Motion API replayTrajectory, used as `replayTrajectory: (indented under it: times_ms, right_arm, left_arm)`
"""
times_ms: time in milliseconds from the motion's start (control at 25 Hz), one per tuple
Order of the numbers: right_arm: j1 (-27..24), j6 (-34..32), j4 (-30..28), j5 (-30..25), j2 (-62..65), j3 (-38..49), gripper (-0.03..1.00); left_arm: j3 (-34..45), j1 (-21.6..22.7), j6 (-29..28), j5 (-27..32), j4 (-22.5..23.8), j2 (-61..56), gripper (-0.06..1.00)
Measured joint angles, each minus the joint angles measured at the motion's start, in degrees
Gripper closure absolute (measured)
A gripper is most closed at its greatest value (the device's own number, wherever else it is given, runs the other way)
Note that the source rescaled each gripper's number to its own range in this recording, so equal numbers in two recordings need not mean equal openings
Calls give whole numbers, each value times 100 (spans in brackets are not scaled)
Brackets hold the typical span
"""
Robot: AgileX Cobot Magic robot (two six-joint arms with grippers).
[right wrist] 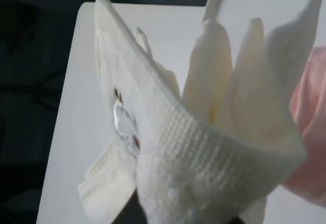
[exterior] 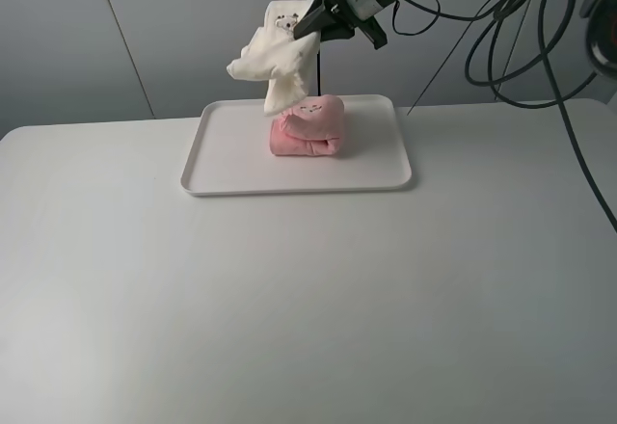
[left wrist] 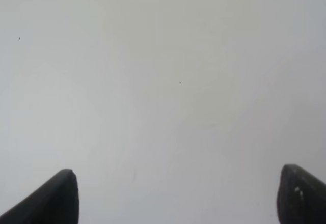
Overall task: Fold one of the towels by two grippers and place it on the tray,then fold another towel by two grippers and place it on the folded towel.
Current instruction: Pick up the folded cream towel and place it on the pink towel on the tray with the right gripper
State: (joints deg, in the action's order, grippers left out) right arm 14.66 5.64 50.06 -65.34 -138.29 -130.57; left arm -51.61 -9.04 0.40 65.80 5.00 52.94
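Final placement step: right hand [exterior: 313, 27], clamped on the bunched cream-white terry towel [exterior: 275, 63], hangs over the folded pale pink terry towel [exterior: 308, 127] on the flat white plastic tray [exterior: 231, 164], left hand [left wrist: 175, 196] spread wide and empty; next, lower and release squarely.

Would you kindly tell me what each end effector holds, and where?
Right end effector pinches the cream-white towel at a bunched folded edge; left end effector holds nothing.
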Motion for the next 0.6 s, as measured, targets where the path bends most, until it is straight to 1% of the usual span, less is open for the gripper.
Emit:
replayTrajectory:
  times_ms: [160, 320, 600]
  right_arm:
    - [-90, 116, 24, -11, 0, 0, 88]
    - [-90, 206, 133, 1, -193, -28, 88]
    - [-90, 495, 147, 344, -723, -27, 88]
  left_arm:
    - [0, 0, 0, 0, -173, 0, -5]
    - [0, 0, 0, 70, -219, 0, -5]
    - [0, 0, 0, 335, -367, 0, -5]
